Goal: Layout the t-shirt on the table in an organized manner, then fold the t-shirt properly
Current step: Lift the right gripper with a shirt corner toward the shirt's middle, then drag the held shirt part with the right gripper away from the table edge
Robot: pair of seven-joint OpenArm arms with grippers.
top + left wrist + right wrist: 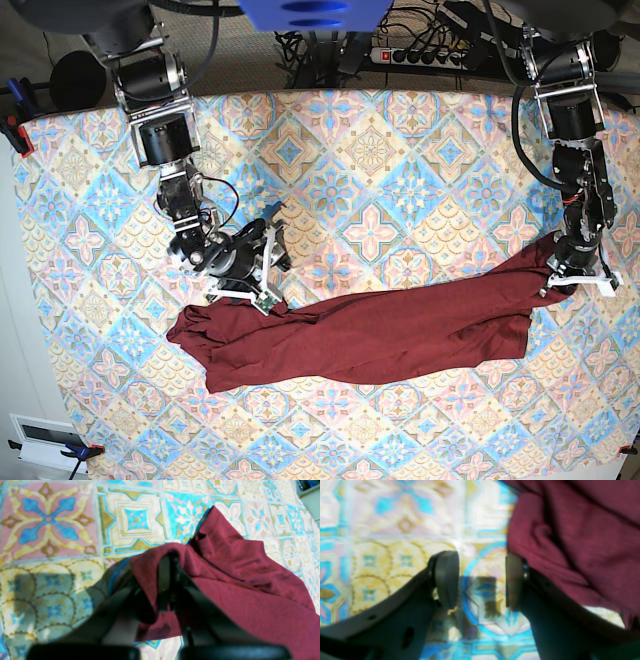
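In the base view, the right gripper (262, 291) is hovering with its 2 fingers (446, 578) spread wide, gripping nothing, the maroon t-shirt (370, 335) lying just beside it on the tiled table (370, 150). The shirt is stretching rightward to the left gripper (575, 282), which is pinching its end tight

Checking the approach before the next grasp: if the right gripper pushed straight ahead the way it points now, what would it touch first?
Probably the bare table. The right gripper has open jaws with only patterned cloth between and ahead; the t-shirt lies just beside one jaw, off the line, though depth is unclear.
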